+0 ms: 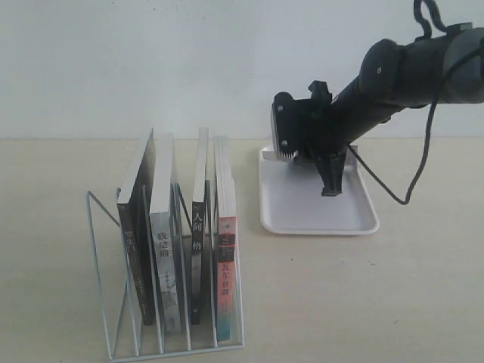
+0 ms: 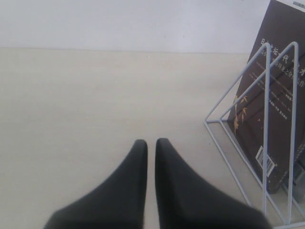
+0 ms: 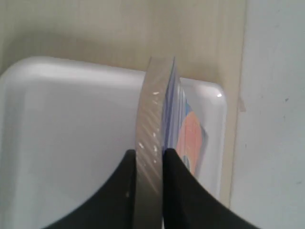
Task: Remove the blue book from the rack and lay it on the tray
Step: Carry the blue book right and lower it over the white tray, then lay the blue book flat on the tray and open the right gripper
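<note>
My right gripper [image 1: 301, 140] [image 3: 150, 157] is shut on the blue book [image 1: 283, 125] [image 3: 167, 107] and holds it on edge above the far end of the white tray [image 1: 318, 215] [image 3: 71, 119]. In the right wrist view the page edges run between the fingers, with the blue cover and an orange patch on one side. The white wire rack [image 1: 102, 227] [image 2: 267, 95] stands at the front left with other books in it. Beside the rack, my left gripper [image 2: 151, 143] is shut on nothing, low over the bare table; the exterior view does not show it.
Several books stand in the rack: a dark brown-black one [image 1: 140, 227] [image 2: 281, 71], a white-spined one [image 1: 162, 234], a black-spined one [image 1: 198, 234] and a pink-red-spined one [image 1: 226, 261]. A pale wall rises behind the table. A black cable [image 1: 412, 181] hangs from the right arm.
</note>
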Motion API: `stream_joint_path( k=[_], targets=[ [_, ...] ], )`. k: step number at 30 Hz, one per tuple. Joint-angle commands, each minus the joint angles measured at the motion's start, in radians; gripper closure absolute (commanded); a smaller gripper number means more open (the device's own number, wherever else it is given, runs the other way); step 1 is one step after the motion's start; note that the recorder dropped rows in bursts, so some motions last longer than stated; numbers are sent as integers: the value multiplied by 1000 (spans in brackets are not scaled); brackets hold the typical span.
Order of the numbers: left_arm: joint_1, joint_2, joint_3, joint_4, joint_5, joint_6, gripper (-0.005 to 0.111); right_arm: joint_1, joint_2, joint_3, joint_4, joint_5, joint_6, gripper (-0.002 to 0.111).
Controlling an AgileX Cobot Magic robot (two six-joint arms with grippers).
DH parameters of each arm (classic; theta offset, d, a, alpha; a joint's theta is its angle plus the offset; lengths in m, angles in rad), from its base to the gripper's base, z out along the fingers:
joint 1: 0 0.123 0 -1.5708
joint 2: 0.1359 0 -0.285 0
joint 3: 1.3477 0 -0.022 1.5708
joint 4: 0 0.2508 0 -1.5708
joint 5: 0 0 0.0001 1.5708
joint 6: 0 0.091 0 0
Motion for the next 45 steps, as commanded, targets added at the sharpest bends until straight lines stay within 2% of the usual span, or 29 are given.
stream_joint_path(
  k=[1,4,15,24,26,30,32,45],
  targets=[
    [4,-4,4,3,-4,-9,101,-5,49,7,-42,-38,6,109],
    [4,-4,4,3,-4,-9,101,-5,51,7,-17,-54,-62,109],
    [4,-4,4,3,-4,-9,101,-3,51,7,286,-5,-336,109],
    [4,-4,4,3,-4,-9,101,-5,51,7,303,-20,-300,107],
    [4,-4,4,3,-4,-9,101,-5,51,7,310,-24,-286,99],
    [4,-4,4,3,-4,-9,101,-5,51,7,310,-43,-233,71],
    [4,-4,4,3,-4,-9,101,-5,51,7,310,-43,-233,64],
    [4,-4,4,3,-4,-9,101,-5,31,7,298,-40,-134,64]
  ],
)
